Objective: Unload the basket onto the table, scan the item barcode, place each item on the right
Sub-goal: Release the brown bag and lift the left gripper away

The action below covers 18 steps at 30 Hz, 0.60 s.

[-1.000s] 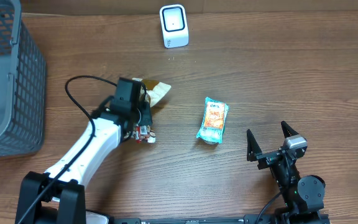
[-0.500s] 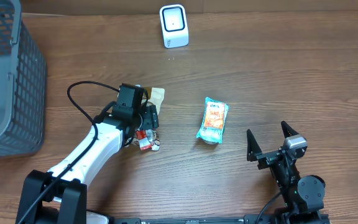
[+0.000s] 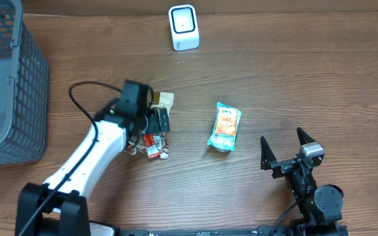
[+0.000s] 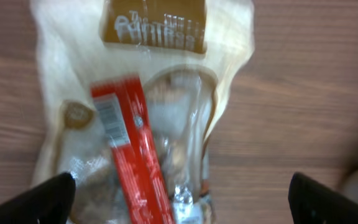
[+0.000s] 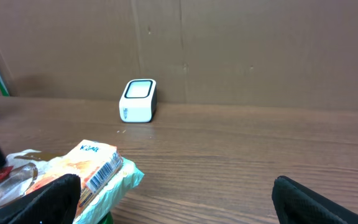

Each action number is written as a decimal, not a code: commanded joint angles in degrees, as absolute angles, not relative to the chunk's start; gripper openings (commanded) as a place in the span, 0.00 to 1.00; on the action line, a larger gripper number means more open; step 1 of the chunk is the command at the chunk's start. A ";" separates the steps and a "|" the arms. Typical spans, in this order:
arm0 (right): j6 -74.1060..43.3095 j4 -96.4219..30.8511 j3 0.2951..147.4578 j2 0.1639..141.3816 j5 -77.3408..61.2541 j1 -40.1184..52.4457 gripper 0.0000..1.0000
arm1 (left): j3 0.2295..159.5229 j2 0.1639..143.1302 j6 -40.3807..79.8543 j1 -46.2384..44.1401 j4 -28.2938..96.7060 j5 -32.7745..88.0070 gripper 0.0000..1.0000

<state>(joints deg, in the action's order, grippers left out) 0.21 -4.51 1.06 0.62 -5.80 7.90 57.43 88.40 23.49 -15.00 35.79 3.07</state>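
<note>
The bag (image 4: 148,124), clear and crinkled with a tan printed header and a red label strip (image 4: 132,155), lay flat on the tabletop (image 3: 294,72), left of centre. The left pincer (image 3: 157,124) hung over it with its jaws spread wide. In the left wrist view the two dark fingertips (image 4: 48,199) stood at the lower corners, one on each side of the bag, and gripped nothing. That view was blurred, so the print on the header could not be read.

The scanner (image 3: 183,27), a small white box with a pale, dark-framed window, stood upright at the far edge, well apart from the bag. A teal and orange packet (image 3: 225,128) lay to the right of the bag, near the middle. The right wrist view showed a barcode on the packet's upper face.

The right pincer (image 3: 285,152) sat at the near right, jaws fully apart and empty, pointing toward the scanner. It was apart from the packet.

A grey mesh basket (image 3: 28,85) stood at the far left edge.
</note>
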 commanded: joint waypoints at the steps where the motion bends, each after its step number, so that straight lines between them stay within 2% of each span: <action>1: 0.30 -4.23 0.47 0.16 -6.09 7.70 1.00 | 70.32 87.09 21.50 -10.90 42.68 4.51 1.00; 5: 0.30 -4.23 0.47 0.16 -6.09 7.70 1.00 | 78.61 87.09 19.53 -6.50 49.52 4.45 1.00; 9: 0.30 -4.23 0.47 0.16 -6.09 7.70 1.00 | 80.47 87.11 18.85 -2.50 50.74 3.92 1.00; 18: 0.27 -4.23 0.47 0.16 -6.09 7.70 1.00 | 80.27 87.15 18.85 -1.52 50.76 3.92 1.00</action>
